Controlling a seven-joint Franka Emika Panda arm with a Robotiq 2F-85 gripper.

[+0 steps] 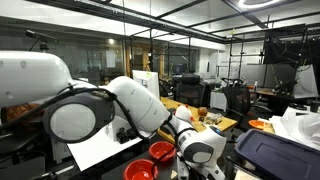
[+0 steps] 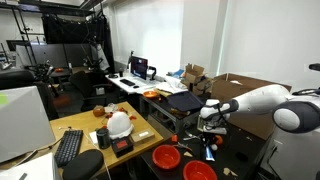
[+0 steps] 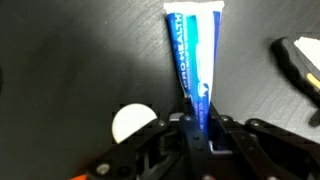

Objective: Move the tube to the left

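Note:
In the wrist view a slim blue tube [image 3: 192,55] with white lettering lies on a black surface, running from the top of the frame down into my gripper [image 3: 200,122]. The two fingers are closed against its lower end, so the gripper is shut on the tube. In an exterior view the gripper [image 2: 209,140] points down over the dark table next to two red bowls [image 2: 166,157]; the tube itself can just be made out there. In the other exterior view the gripper's fingertips can't be seen, and the red bowls [image 1: 161,151] show below the arm.
A white round object [image 3: 132,122] lies just left of the gripper. A black and yellow tool [image 3: 297,62] lies at the right edge. A keyboard [image 2: 69,146], a white helmet-like object [image 2: 119,124] and small boxes sit on the wooden desk [image 2: 85,125].

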